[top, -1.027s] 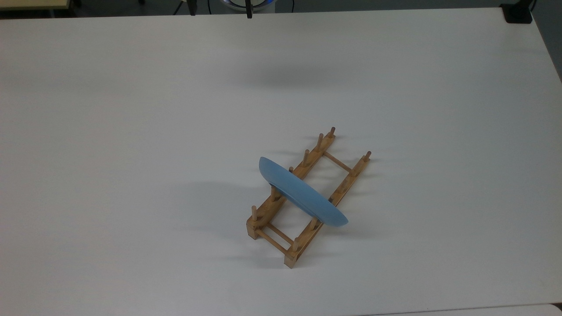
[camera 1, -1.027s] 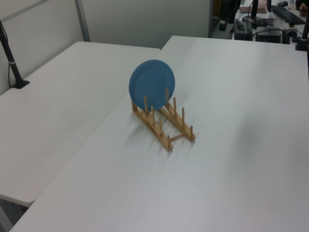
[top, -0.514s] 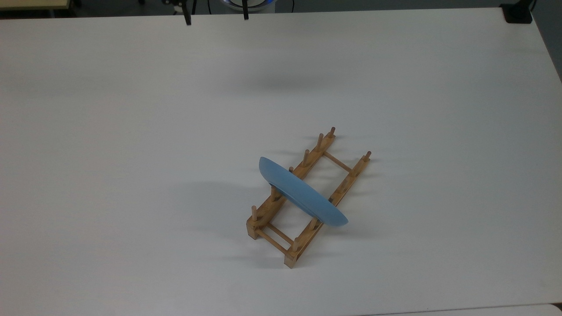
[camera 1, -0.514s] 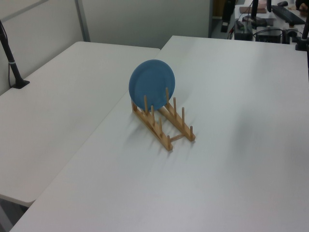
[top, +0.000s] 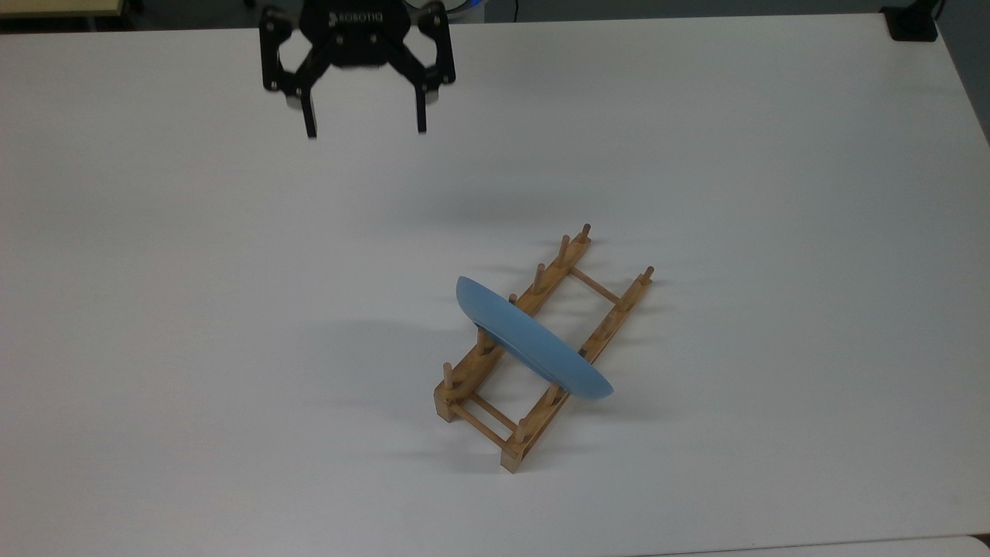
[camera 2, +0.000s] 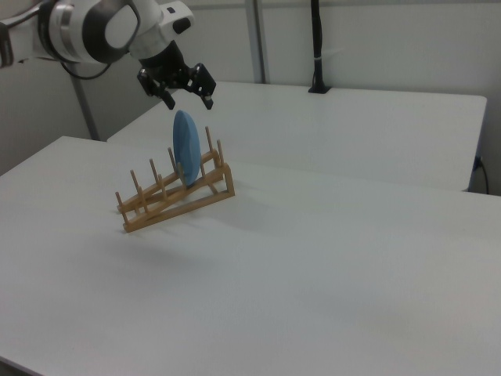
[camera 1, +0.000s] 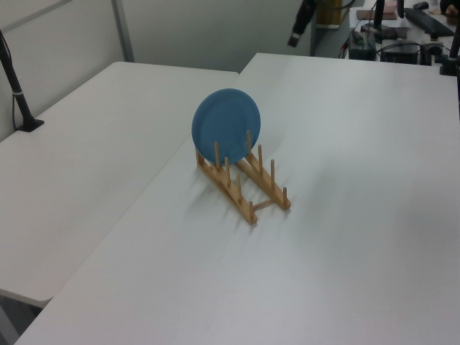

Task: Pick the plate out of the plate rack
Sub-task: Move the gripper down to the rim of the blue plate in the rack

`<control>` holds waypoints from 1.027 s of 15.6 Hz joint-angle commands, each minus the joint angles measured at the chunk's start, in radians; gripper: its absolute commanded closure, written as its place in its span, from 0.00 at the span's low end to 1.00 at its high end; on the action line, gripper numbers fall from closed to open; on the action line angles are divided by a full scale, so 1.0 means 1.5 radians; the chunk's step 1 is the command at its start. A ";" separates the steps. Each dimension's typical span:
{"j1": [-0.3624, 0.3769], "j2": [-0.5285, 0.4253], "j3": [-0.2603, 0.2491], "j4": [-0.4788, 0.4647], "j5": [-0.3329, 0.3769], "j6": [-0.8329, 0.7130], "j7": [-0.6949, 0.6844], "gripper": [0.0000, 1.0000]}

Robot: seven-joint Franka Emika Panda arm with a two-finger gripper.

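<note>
Standing on edge in a small wooden plate rack (top: 541,352), a light-blue plate (top: 534,340) sits between upright dowel pegs on a white tabletop (top: 193,309). In the top view the plate crosses both rails at a slant, nearer the rack's lower-left end, with its rim overhanging the rails on either side. In the left view the plate (camera 1: 226,126) shows its round face at the far end of the rack (camera 1: 244,183), and a row of bare pegs runs toward the camera. In the right view the plate (camera 2: 185,157) appears edge-on, near the right end of the rack (camera 2: 174,196).

A black two-finger claw (top: 363,131) hangs near the upper-left of the top view, well apart from the rack and plate. Its two fingers point downward in the top view and are spread wide, with nothing between them. In the right view the claw (camera 2: 188,100) hovers above the plate without touching it, fingers apart and empty, on the end of a white and grey robot arm (camera 2: 94,27) that enters from the right view's left. A second white tabletop (camera 1: 86,144) adjoins the first on the left view's left.
</note>
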 commanded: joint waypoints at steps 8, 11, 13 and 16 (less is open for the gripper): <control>0.066 0.111 0.014 0.001 -0.136 0.257 0.231 0.04; 0.080 0.136 0.015 0.002 -0.197 0.285 0.300 0.04; 0.084 0.153 0.014 0.002 -0.219 0.299 0.320 0.05; 0.093 0.169 0.015 0.002 -0.250 0.300 0.325 0.05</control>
